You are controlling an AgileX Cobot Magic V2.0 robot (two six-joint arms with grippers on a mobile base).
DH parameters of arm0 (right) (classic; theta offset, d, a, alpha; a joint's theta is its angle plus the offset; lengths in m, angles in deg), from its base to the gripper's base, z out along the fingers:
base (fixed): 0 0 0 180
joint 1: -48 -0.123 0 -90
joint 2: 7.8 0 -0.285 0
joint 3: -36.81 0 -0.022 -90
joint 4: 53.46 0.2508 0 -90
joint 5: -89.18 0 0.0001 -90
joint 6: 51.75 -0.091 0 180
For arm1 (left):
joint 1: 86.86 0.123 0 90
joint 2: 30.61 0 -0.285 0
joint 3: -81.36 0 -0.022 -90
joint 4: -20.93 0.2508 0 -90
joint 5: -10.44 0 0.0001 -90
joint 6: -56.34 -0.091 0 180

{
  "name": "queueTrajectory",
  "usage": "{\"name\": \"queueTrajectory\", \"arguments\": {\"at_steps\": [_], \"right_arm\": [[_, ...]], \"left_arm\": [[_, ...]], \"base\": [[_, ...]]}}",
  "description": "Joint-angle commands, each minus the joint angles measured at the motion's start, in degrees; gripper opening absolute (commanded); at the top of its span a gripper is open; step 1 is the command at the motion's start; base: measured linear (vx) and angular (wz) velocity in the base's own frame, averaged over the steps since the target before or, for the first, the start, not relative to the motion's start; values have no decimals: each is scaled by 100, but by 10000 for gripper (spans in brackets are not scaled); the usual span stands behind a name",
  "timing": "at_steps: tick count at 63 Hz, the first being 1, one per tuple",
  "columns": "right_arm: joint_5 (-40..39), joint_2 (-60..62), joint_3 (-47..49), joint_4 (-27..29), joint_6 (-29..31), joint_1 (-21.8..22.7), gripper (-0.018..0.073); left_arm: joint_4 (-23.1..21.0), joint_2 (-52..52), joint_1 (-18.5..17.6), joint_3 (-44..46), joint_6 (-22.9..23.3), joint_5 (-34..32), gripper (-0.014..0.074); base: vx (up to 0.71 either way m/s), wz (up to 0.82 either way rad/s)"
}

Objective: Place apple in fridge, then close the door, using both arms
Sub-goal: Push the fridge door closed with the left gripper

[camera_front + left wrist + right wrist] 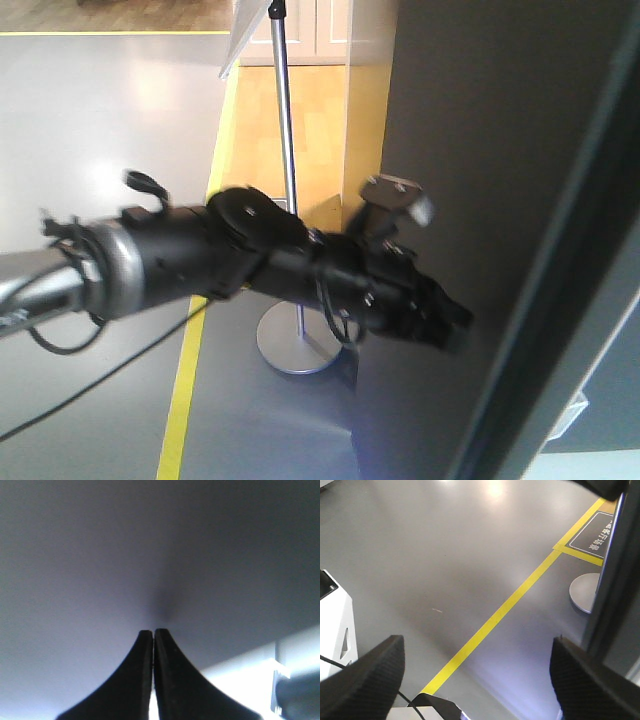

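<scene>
Door [480, 150] fronts left arm [300, 265], jaws pressed together — right jaws spread above yellow floor line [495, 615], stand base [292, 350] nearby.

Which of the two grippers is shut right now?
The left gripper: it is closed tight, with no gap, its tip pointing at the grey door. The right gripper is spread wide open above the floor.

The door [490, 130] fills the right side of the front view as a tall, plain dark grey panel, leaning in the frame, with a darker edge down its right. The left arm [250, 255], thick, black and cabled, reaches across to it. Its tool [455, 325] meets the panel, fingers [175, 680] pressed together with nothing between them. The right tool [480, 680] hangs near the door's dark edge, its fingers [370, 675] spread wide apart.
</scene>
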Motion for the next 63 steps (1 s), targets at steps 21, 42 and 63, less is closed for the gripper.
{"name": "queueTrajectory", "arguments": {"at_steps": [21,42,63], "right_arm": [[-289,-96,134,149,24,1,568],[-248,-96,134,148,24,1,568],[-231,-96,134,148,24,1,568]], "left_arm": [[-313,260,-91,168,-329,-122,-6],[1987,926,-91,168,1307,-623,-6],[5890,2176,79,-882,4724,-1009,-6]], "base": [[0,0],[0,0],[0,0]]}}
